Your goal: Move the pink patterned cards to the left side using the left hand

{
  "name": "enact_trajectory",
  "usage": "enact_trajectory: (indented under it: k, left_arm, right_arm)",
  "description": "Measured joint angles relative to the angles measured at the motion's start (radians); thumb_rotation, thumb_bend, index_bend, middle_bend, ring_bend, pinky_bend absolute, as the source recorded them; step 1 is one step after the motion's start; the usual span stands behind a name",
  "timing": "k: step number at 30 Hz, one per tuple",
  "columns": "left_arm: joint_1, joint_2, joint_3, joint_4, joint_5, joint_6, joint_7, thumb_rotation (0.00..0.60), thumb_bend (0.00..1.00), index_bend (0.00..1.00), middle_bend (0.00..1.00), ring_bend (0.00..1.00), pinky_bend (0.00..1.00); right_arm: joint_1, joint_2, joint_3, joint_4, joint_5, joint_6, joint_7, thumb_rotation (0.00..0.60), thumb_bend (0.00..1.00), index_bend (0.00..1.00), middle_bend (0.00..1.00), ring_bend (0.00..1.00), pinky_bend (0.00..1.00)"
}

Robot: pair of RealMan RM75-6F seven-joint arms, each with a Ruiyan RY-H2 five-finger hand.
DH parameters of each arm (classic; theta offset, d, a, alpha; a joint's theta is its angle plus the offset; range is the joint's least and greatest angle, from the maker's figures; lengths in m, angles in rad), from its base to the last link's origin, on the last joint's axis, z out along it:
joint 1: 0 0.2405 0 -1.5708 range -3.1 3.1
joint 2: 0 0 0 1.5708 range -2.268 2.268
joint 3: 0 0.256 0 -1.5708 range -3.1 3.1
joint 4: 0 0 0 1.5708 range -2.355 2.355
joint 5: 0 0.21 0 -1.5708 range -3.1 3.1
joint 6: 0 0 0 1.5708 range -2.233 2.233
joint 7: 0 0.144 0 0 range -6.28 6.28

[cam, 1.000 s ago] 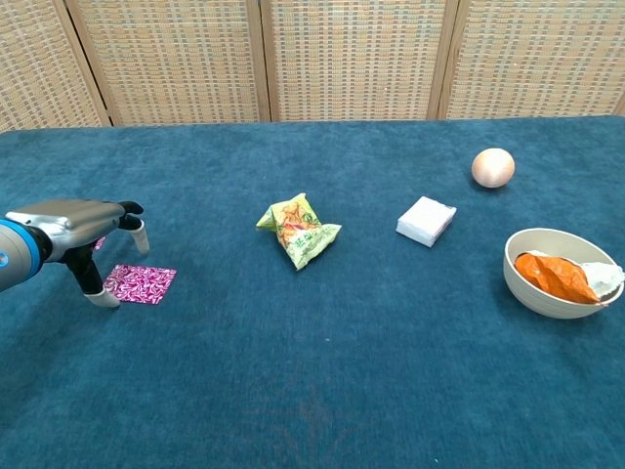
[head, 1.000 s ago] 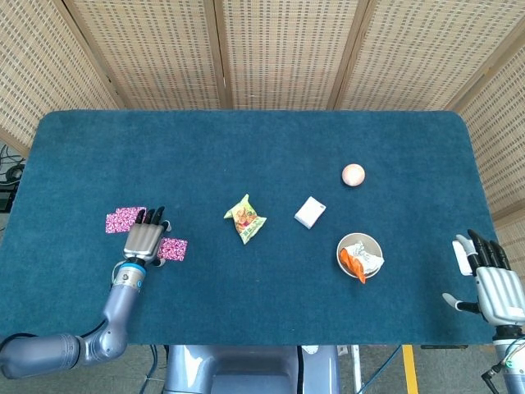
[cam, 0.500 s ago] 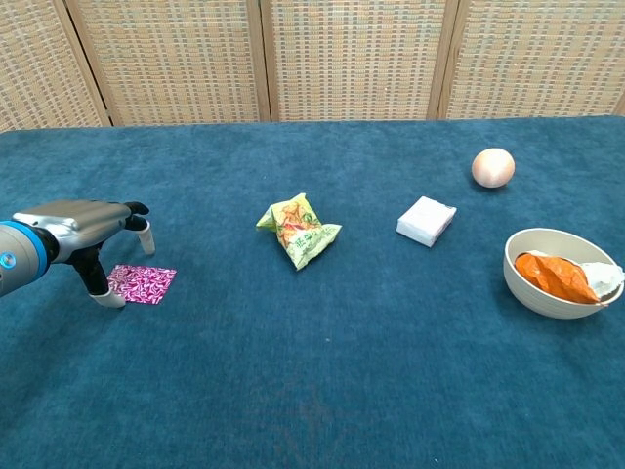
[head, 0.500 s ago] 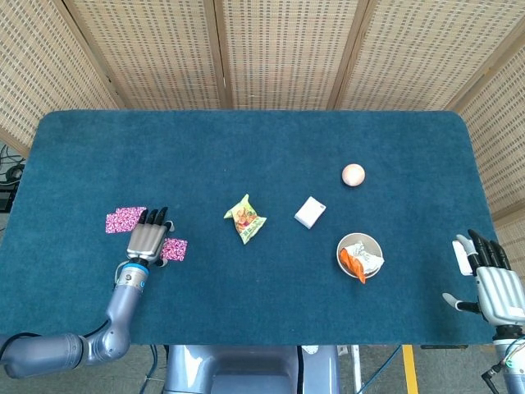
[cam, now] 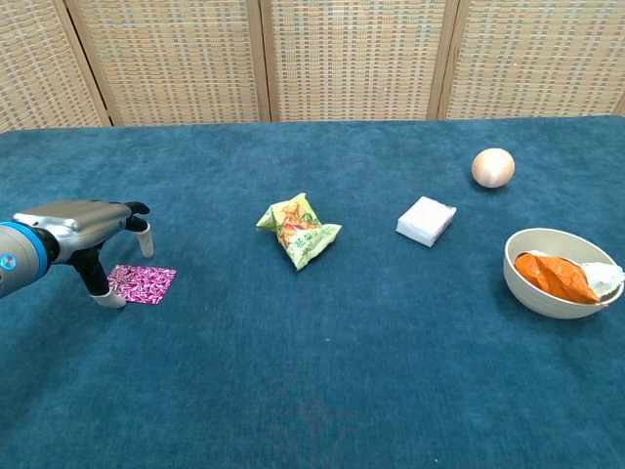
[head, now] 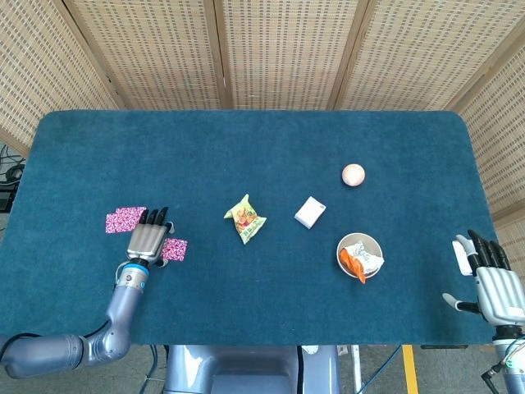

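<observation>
My left hand (cam: 83,223), fingers spread and pointing down, rests a fingertip on one pink patterned card (cam: 143,282) to slide it; a second card (head: 124,219) lies at its ten o'clock on the bench (head: 246,139).

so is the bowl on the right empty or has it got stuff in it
Not empty. The bowl holds an orange packet and something white against its right rim; both views show them inside.

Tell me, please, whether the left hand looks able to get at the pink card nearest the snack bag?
Probably yes: the left hand hangs right at that pink card, a fingertip seemingly on its edge, with nothing in between.
</observation>
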Motion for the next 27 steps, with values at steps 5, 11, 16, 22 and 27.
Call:
enact_trajectory:
  k: [5,11,16,22,27]
  left_arm:
    - [0.0,0.001,0.0,0.0,0.0,0.0,0.001,0.6,0.19,0.33,0.0,0.0,0.0]
    - [-0.001,-0.002,0.001,0.004,-0.001,-0.001,0.004,0.6,0.19,0.34,0.0,0.0,0.0]
    - [-0.001,-0.012,0.004,0.017,-0.003,-0.004,0.004,0.6,0.2,0.36,0.0,0.0,0.0]
    - [0.0,-0.019,0.007,0.026,0.001,-0.004,0.004,0.6,0.2,0.36,0.0,0.0,0.0]
    - [0.001,-0.018,0.006,0.025,0.004,-0.003,0.004,0.6,0.2,0.38,0.0,0.0,0.0]
  right_arm:
    - [0.0,0.0,0.0,0.0,0.0,0.001,0.001,0.6,0.13,0.0,0.0,0.0,0.0]
    - [-0.001,0.001,0.0,-0.001,-0.001,0.001,0.002,0.6,0.13,0.0,0.0,0.0,0.0]
    - [-0.001,0.002,0.0,-0.001,-0.001,0.002,0.002,0.6,0.13,0.0,0.0,0.0,0.0]
    - [-0.001,0.002,0.0,-0.001,-0.001,0.001,0.004,0.6,0.13,0.0,0.0,0.0,0.0]
    - [-0.001,0.002,0.0,-0.002,-0.001,0.002,0.003,0.6,0.13,0.0,0.0,0.0,0.0]
